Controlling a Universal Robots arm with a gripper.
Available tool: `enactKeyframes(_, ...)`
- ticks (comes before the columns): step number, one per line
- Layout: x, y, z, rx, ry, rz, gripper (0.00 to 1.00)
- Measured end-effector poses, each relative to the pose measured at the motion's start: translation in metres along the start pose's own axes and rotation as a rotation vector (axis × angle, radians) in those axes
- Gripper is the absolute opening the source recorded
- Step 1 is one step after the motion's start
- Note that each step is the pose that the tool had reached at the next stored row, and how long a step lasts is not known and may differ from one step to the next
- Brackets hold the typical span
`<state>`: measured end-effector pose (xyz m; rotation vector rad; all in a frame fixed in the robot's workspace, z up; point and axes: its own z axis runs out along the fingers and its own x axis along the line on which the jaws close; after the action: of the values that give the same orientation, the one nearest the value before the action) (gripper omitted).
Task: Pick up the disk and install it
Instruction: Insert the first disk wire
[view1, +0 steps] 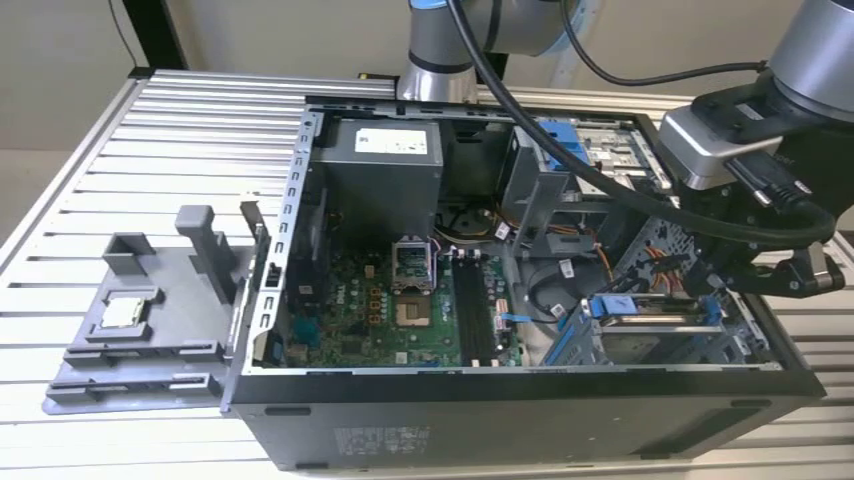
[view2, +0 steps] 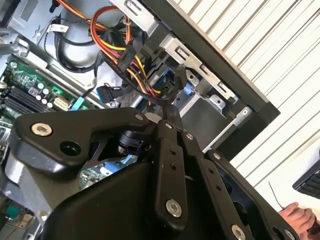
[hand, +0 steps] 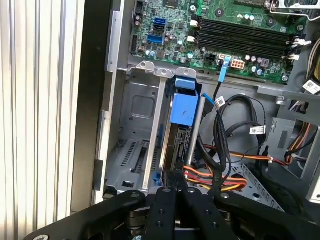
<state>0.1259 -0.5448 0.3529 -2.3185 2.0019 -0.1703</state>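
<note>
- The disk (hand: 181, 107) stands on edge in a slot of the drive cage (hand: 134, 110). The cage is in a corner of the open computer case (view1: 534, 410) on the counter (view1: 160, 130). The blue end of the disk points toward the motherboard (hand: 225, 30).
- The gripper (hand: 176, 181) is at the disk's other end, fingers clenched together with no gap visible. Whether they pinch the frame's edge or only press on it, I cannot tell.
- Orange, yellow and red cables (hand: 220, 181) lie just beside the fingertips. They could snag on the gripper or get trapped against the disk.
- If the disk sits crooked in its rails, a push could jam it or crack the thin frame.
- A person's hand (view2: 297, 218) is out past the case wall, and a wide swing of the arm could strike it.
</note>
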Motion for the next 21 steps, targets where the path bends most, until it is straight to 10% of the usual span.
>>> enactKeyframes(8,-0.0001,0.0003,0.0000,0.0006,-0.0005,-0.004,0.00)
enactKeyframes(9,-0.0001,0.0003,0.0000,0.0006,-0.0005,-0.004,1.00)
enactKeyframes(13,-0.0001,0.0006,-0.0001,0.0059,-0.0001,-0.007,1.00)
enactKeyframes(18,-0.0001,0.0005,-0.0001,0.0392,-0.0023,-0.059,1.00)
enactKeyframes(21,-0.0003,0.0028,-0.0003,0.0428,-0.0030,-0.075,1.00)
